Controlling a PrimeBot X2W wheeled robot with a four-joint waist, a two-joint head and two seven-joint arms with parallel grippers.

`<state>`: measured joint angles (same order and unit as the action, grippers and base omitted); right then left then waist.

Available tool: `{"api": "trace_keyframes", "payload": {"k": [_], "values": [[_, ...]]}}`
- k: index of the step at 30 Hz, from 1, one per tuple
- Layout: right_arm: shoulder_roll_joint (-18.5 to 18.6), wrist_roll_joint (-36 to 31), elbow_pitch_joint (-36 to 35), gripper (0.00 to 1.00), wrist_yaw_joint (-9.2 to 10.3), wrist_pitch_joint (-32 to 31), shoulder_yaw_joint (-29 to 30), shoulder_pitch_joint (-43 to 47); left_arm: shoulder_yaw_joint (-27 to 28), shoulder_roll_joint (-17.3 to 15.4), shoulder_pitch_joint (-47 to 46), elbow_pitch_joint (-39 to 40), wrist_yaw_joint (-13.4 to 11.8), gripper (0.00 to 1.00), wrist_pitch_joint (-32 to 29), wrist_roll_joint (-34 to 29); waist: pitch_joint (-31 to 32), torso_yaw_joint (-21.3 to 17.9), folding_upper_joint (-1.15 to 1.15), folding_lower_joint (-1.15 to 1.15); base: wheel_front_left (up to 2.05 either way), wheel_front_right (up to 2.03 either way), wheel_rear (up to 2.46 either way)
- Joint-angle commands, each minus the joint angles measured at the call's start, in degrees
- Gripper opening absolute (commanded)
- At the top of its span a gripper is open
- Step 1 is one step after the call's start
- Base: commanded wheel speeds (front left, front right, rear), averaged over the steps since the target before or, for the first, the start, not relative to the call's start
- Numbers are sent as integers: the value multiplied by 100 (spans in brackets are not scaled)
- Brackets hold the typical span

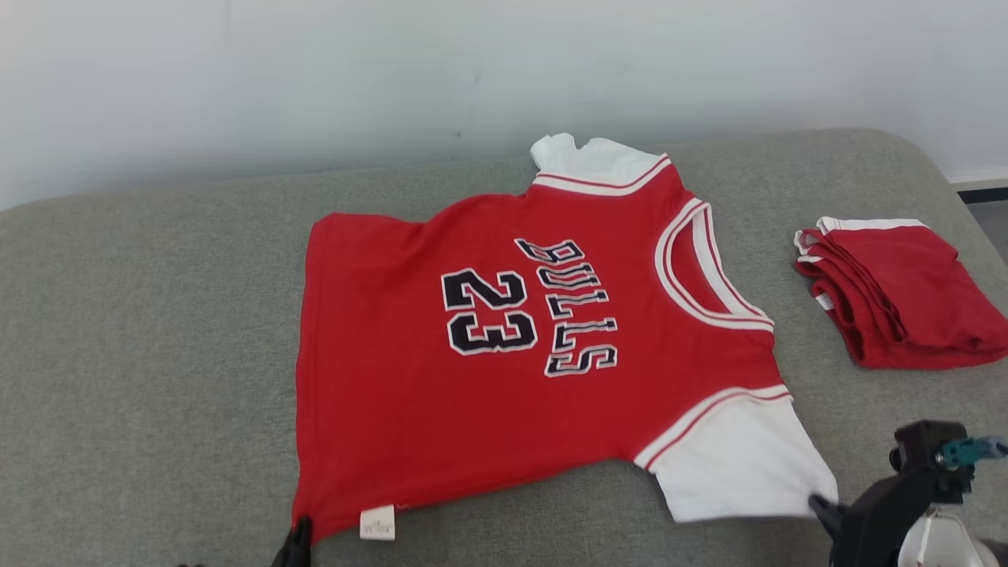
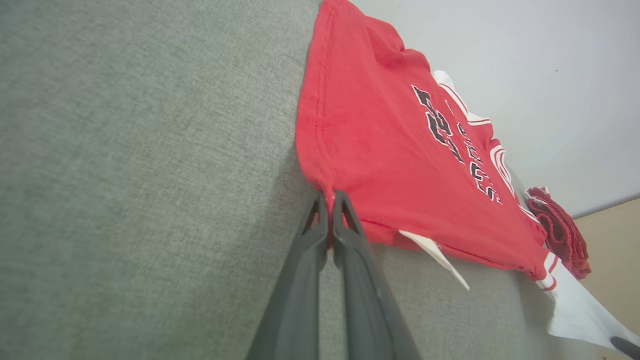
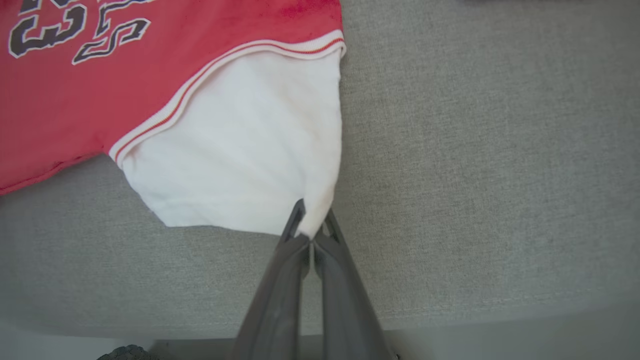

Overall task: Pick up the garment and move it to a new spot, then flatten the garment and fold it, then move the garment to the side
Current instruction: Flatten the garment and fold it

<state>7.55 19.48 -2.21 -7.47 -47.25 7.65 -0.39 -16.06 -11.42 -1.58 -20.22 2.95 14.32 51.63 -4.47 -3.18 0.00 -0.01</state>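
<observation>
left gripper [image 2: 327, 200] clamps the hem corner of the jersey [image 1: 512, 331], right gripper [image 3: 311, 226] its white sleeve [image 3: 240, 150] tip, jaws closed tight, likely tensioning the near edge to flatten it, spread print-up on the cushion [image 1: 142, 354].

The left claw [image 2: 327, 205] is pinched tight on the near hem corner of the garment [image 1: 472, 354], its long dark fingers [image 2: 297, 290] pressed together. The right claw [image 3: 311, 227] is clamped the same way on the outer corner of the garment's white sleeve, its dark wrist [image 1: 906, 488] just beside that sleeve.
</observation>
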Motion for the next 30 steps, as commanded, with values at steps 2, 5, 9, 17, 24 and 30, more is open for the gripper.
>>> {"api": "trace_keyframes", "payload": {"k": [2,5,9,17,24,30], "values": [[67,-26,-28,0,0,-319,40,276,-41,-97,200,-7,-98,0,-102,-94,26,30,0,1,0,0,0],[77,76,-191,0,0,-736,97,502,-61,-168,327,61,-171,0,-183,-90,18,46,0,1,0,0,0],[86,156,-386,0,0,-1136,138,718,-140,-311,437,119,-269,0,-329,-191,-5,30,0,1,0,0,0],[-151,571,-863,0,0,-1256,344,662,-57,-298,475,524,-402,0,-331,-96,-43,49,0,1,0,0,0],[-338,1065,-934,0,0,-804,409,-171,-21,-221,3,798,-424,0,-421,-21,-106,69,0,1,0,0,0],[-386,951,-269,0,0,-95,410,-1156,-44,-153,-626,636,-466,0,-522,-87,-194,95,0,1,0,0,0]]}}
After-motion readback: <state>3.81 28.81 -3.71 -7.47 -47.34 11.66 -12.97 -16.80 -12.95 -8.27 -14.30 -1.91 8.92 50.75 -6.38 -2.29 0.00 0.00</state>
